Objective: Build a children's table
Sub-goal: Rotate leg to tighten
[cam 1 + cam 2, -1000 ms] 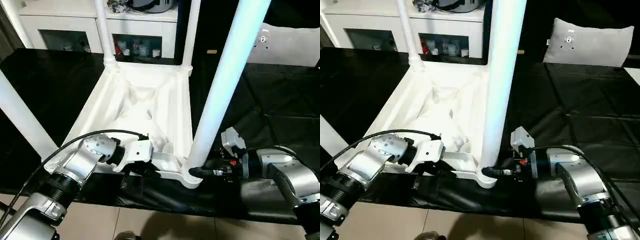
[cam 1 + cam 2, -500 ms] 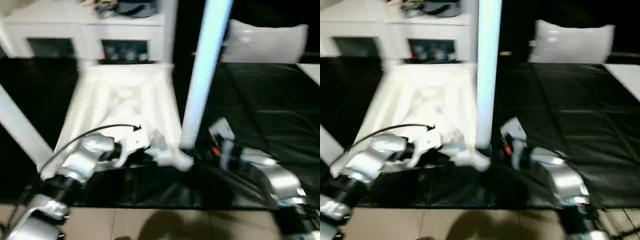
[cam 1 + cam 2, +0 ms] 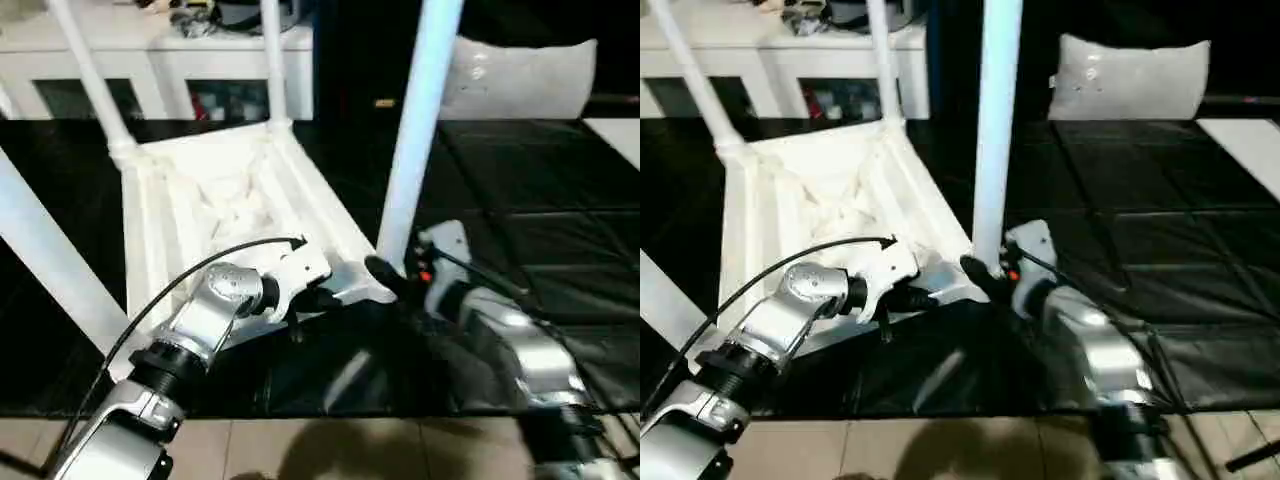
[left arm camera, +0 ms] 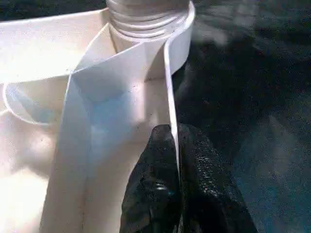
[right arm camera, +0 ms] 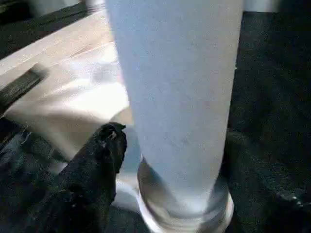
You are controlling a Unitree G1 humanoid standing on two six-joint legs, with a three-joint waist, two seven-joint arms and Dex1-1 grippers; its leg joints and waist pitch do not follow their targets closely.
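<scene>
All four legs stand in the corner sockets of the upside-down tabletop [image 3: 215, 195], which lies ribbed side up on the black mat [image 3: 520, 215] across the centre-left of the frame. Two legs rise at the far corners, one [image 3: 88, 75] at upper left and one [image 3: 272, 60] near the top centre; a third [image 3: 45, 255] cuts across the left edge, and the near right one [image 3: 415, 120] climbs out of the top right of centre. So the build looks nearly finished, with seating that last leg and turning the table upright as what seems left.

The left gripper [image 4: 177, 194] is clamped on the thin rim wall of the tabletop, one black finger [image 4: 153, 189] on each face, just below the threaded corner socket [image 4: 146, 19]. The right gripper [image 5: 170, 165] sits at the base of the near right leg: one finger [image 5: 97, 165] shows beside the tube just above its flared collar, and its partner seems to lie on the other side, so it appears to be closed around the leg, though contact is hard to confirm.

Behind, a white cabinet [image 3: 170, 60] runs along the top left, and a grey cushion [image 3: 520, 75] rests at upper right
</scene>
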